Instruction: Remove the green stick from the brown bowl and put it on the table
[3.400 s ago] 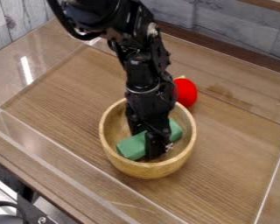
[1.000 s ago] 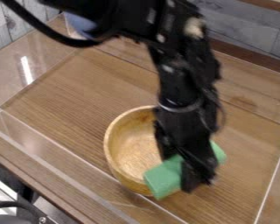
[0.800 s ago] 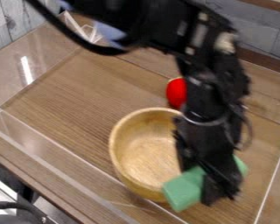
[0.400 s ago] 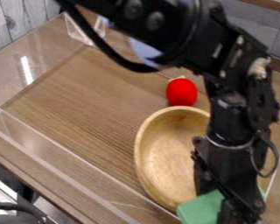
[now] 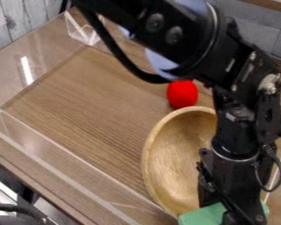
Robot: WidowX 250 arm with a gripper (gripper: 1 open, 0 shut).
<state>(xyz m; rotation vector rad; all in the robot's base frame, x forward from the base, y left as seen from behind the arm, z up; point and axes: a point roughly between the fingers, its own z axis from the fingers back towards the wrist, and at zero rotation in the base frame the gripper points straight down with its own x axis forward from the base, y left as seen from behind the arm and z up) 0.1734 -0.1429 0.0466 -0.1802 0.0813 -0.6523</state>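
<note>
Stick is out of the bowl's hollow, at the near right side of the view. End effector (image 5: 234,200) is closed on the green stick (image 5: 207,214), down at the bottom edge of the frame. Brown bowl (image 5: 178,158) sits just beside it, and the near part of the rim looks very close to the stick (can't tell if they touch).

Step in hand, as I read it: carry clear, then set down. Keep the grip firm and move away from the bowl before lowering, else the stick could catch the rim and drag or tip the bowl. Get it level, lower gently, open only once it rests flat on the tabletop (image 5: 96,105). Height above the surface isn't readable from this view, so go slow at the end.

Around it: red toy fruit (image 5: 182,93) is beyond the bowl, by the arm (image 5: 202,39); mind it on the way back, it would likely roll. Clear acrylic wall (image 5: 78,191) runs along the near side, so don't push the stick out that way.
</note>
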